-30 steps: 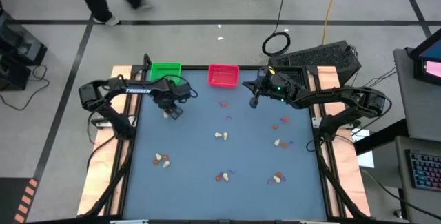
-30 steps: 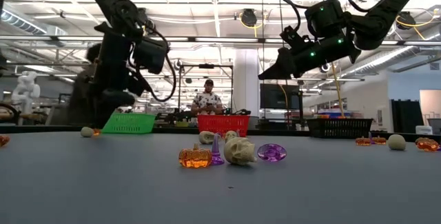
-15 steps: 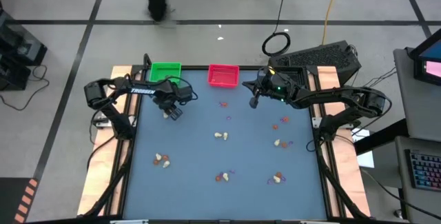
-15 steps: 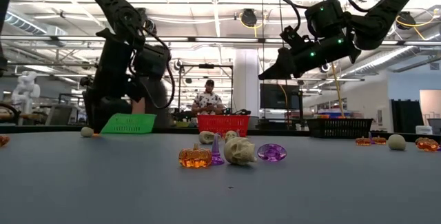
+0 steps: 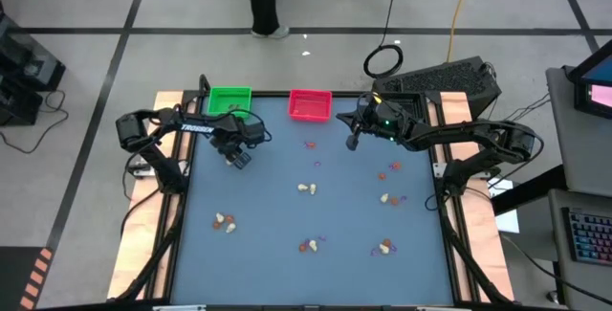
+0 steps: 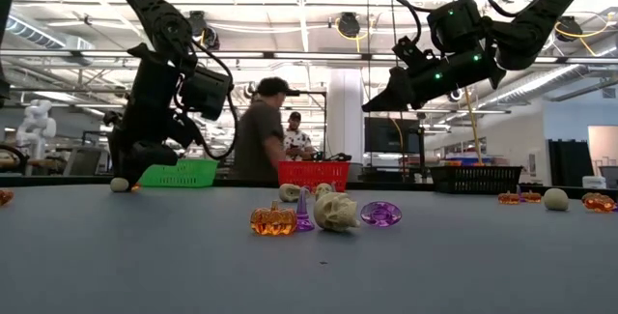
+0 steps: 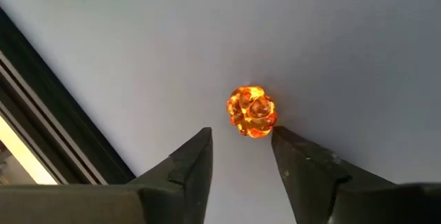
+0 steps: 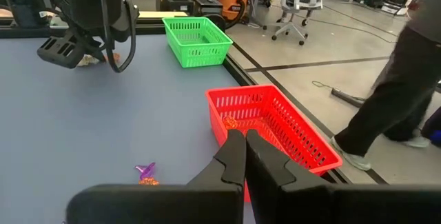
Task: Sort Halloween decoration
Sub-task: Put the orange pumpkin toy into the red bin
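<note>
The Halloween decoration lies scattered on the blue table: cream, orange and purple trinkets, for instance at the middle [image 5: 306,188] and the near left [image 5: 226,221]. My left gripper [image 5: 239,156] hangs at the far left, pointing steeply down, open. An orange pumpkin trinket [image 7: 251,111] lies on the table just beyond its fingertips [image 7: 241,148], close to one finger [image 7: 293,151]. In the low view a cream trinket [image 6: 120,185] lies below that gripper. My right gripper [image 5: 352,143] hangs shut and almost level, high above the table by the red tray [image 8: 272,124].
A green tray [image 5: 229,99] and a red tray [image 5: 310,105] stand at the far edge. A black tray [image 6: 473,175] shows farther right. A person [image 6: 256,135] walks beyond the far edge. More trinkets lie at the right [image 5: 387,197] and the near middle [image 5: 308,246].
A person has walked along beyond the table's far edge, from the left toward the middle. My left gripper has come down slightly and shifted a little sideways; my right gripper stays where it was.
</note>
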You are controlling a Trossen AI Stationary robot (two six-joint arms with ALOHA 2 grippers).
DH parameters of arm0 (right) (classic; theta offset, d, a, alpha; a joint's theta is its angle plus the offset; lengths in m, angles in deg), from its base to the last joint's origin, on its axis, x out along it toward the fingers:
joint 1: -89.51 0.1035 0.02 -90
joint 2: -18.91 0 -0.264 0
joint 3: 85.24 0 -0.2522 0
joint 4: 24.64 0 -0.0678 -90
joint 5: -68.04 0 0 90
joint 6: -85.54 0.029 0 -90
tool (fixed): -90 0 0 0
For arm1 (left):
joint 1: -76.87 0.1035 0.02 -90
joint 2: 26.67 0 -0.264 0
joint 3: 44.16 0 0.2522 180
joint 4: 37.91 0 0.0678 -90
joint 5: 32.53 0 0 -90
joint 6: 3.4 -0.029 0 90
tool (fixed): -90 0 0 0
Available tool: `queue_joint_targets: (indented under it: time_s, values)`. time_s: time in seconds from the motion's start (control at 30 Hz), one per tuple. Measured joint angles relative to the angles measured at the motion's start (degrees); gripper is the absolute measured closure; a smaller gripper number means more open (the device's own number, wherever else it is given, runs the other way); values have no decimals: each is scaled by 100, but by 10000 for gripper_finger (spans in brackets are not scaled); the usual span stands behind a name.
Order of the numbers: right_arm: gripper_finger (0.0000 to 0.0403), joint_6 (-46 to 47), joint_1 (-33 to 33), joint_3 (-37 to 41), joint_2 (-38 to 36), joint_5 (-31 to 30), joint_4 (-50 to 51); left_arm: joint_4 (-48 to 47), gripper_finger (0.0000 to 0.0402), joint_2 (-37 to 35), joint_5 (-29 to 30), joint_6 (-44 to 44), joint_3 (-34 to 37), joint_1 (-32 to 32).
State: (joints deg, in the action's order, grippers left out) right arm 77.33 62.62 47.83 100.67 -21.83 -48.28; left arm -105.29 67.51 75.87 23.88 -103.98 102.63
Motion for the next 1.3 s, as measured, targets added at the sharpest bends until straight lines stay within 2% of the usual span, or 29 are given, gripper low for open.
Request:
queue_joint_targets:
  time_s: [0.17,0.77,0.9,1.17,1.3]
  values:
    - [403,1,0,0,0,2,0,100,268,4,-7,-108,1,2]
    - [403,1,0,0,0,2,-2,-53,273,33,250,-565,-152,19]
    - [403,0,0,0,0,-1,-3,-90,299,31,253,-817,-222,9]
    - [403,0,0,0,0,-1,-1,-117,387,26,170,-1019,-321,0]
    - [403,0,0,0,0,-1,-3,-138,394,26,159,-1086,-322,0]
